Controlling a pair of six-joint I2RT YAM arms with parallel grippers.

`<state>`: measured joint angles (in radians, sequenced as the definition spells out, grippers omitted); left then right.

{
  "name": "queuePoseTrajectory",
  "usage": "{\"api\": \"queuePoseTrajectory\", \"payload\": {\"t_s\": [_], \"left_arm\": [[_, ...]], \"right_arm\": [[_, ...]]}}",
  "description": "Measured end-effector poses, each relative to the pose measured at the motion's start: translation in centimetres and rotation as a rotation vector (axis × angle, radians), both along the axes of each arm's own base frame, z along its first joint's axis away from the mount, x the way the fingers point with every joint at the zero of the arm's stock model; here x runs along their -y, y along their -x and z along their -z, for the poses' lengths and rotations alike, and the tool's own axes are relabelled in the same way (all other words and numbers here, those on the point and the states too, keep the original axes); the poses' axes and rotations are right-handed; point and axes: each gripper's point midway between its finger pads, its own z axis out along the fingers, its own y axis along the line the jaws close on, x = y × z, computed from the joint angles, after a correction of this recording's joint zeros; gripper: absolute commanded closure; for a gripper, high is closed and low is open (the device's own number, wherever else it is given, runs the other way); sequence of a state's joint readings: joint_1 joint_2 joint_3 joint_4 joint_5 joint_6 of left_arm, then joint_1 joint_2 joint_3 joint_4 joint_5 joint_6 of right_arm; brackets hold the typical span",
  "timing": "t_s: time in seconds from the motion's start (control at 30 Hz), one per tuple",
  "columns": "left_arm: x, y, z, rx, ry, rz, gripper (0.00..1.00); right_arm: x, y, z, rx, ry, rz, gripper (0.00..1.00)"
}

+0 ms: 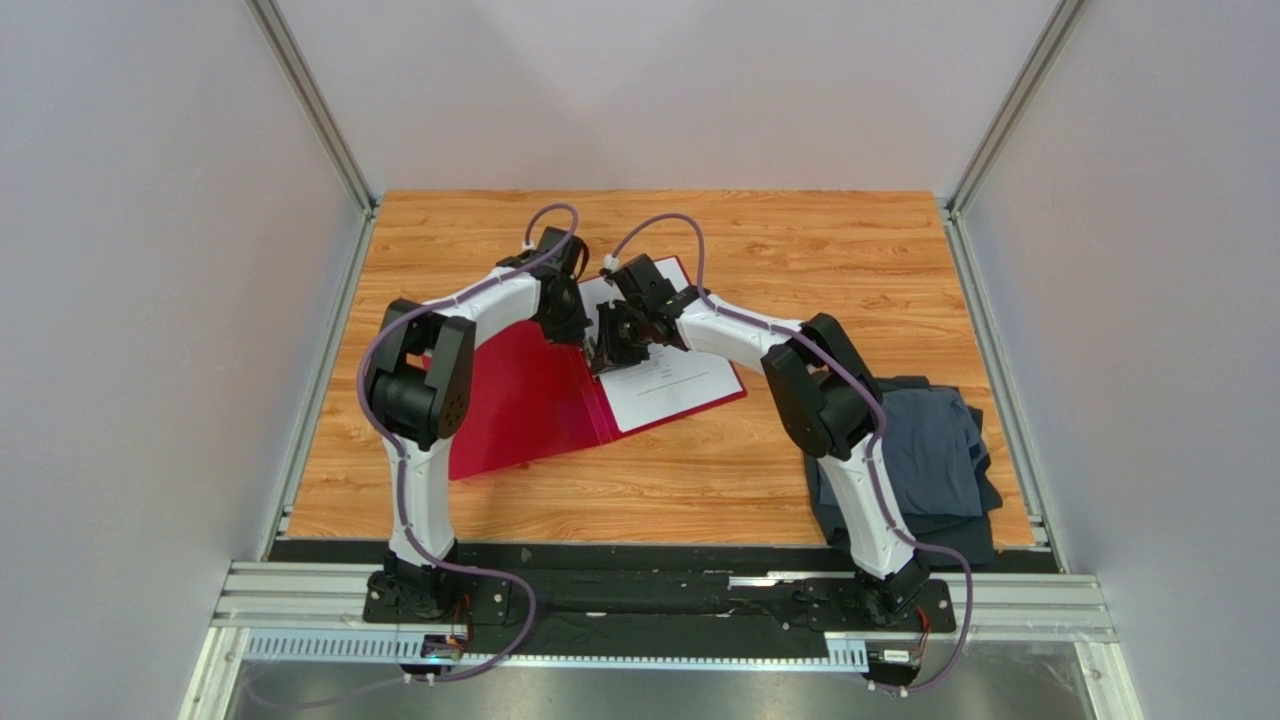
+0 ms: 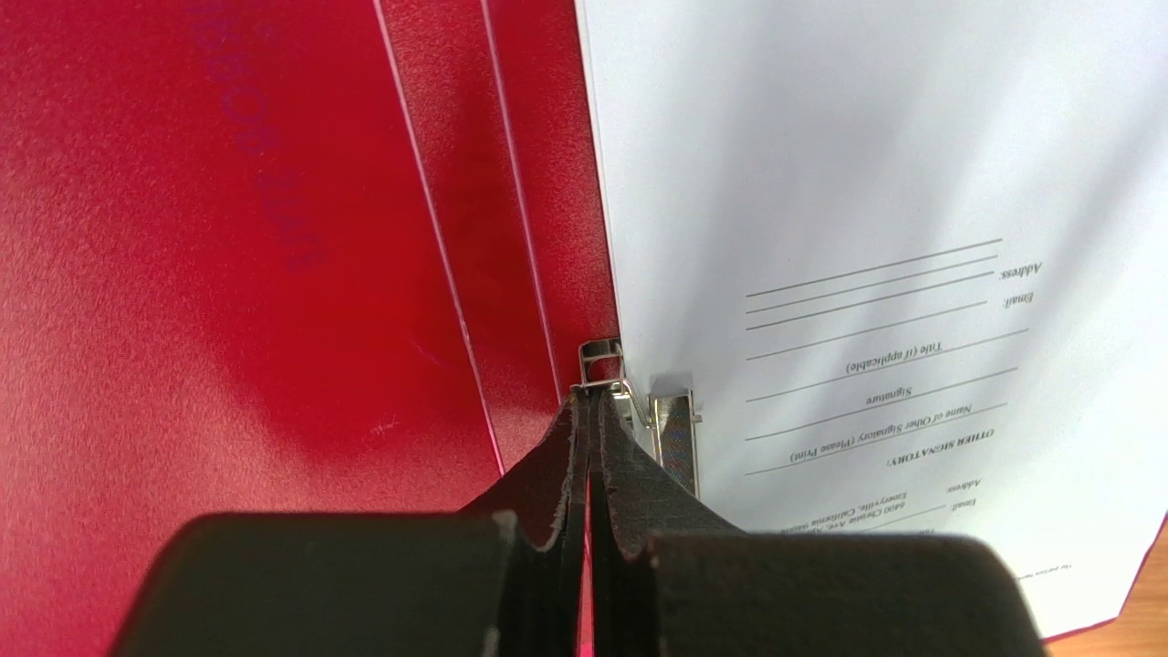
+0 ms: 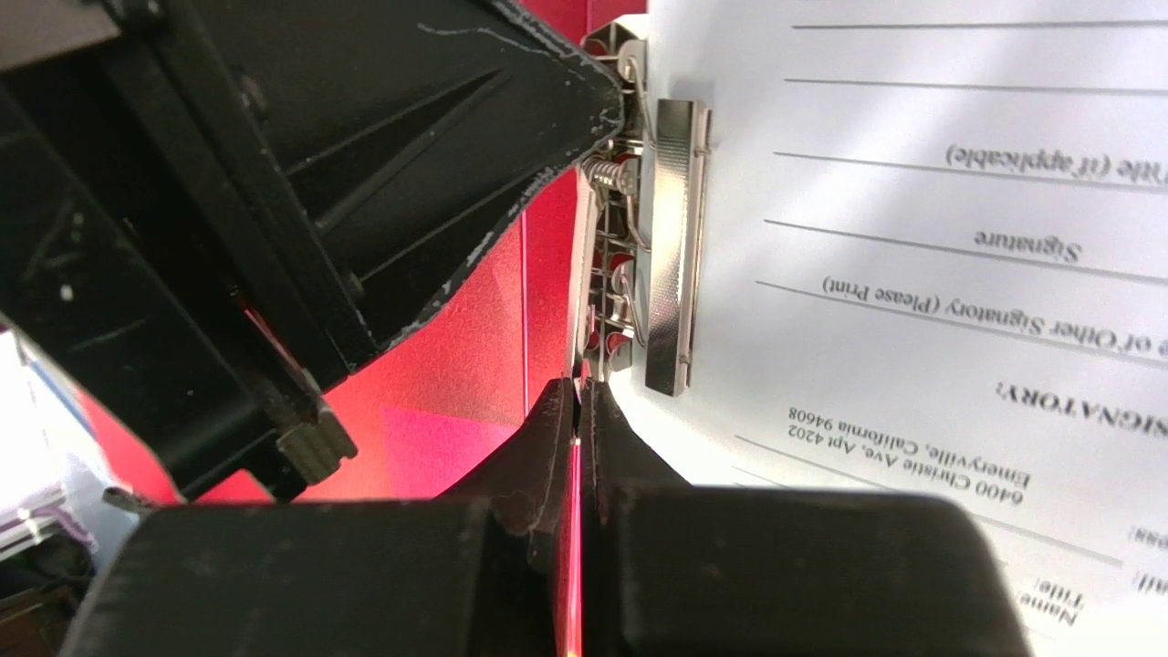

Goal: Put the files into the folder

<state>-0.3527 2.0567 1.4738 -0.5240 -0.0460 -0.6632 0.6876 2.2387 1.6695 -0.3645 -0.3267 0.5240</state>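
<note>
Your sheets (image 1: 684, 383) lie on the open red folder's (image 1: 519, 398) right half on the counter (image 1: 781, 240), with the metal clip (image 3: 675, 247) over their edge. The left jaws and right jaws are both fully shut at the clip, seemingly holding nothing. The paper's likely thin, limp and slippery, so press near the clipped edge.

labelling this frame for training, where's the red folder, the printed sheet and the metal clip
glossy red plastic folder (image 1: 519, 398), top view, middle of its open left cover
white printed paper sheet (image 1: 676, 383), top view, its near half
silver metal clip (image 3: 675, 247), right wrist view, its flat bar
</note>
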Motion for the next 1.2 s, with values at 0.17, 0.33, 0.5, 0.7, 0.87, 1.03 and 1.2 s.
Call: {"api": "queuePoseTrajectory", "payload": {"t_s": [0.17,0.33,0.5,0.7,0.87,1.03,1.2], "left_arm": [[0.3,-0.1,0.0,0.004,0.010,0.006,1.00],[0.5,-0.2,0.0,0.008,0.018,0.010,1.00],[0.6,-0.2,0.0,0.008,0.020,0.013,1.00],[1.0,0.0,0.0,0.011,0.033,0.022,1.00],[1.5,1.3,0.1,0.009,0.049,0.043,1.00],[1.8,2.0,0.1,-0.002,0.060,0.056,1.00],[1.9,2.3,0.1,-0.010,0.063,0.062,1.00]], "right_arm": [[0.6,-0.2,0.1,-0.003,0.040,0.020,1.00],[1.0,-0.3,0.2,-0.006,0.063,0.038,1.00],[1.0,-0.2,0.4,-0.023,0.060,0.063,1.00],[0.8,0.4,0.4,-0.045,0.021,0.095,1.00],[1.0,2.0,0.5,-0.080,-0.021,0.106,1.00],[1.1,2.9,0.7,-0.098,-0.050,0.117,1.00],[1.4,3.2,0.9,-0.112,-0.096,0.146,1.00]]}}
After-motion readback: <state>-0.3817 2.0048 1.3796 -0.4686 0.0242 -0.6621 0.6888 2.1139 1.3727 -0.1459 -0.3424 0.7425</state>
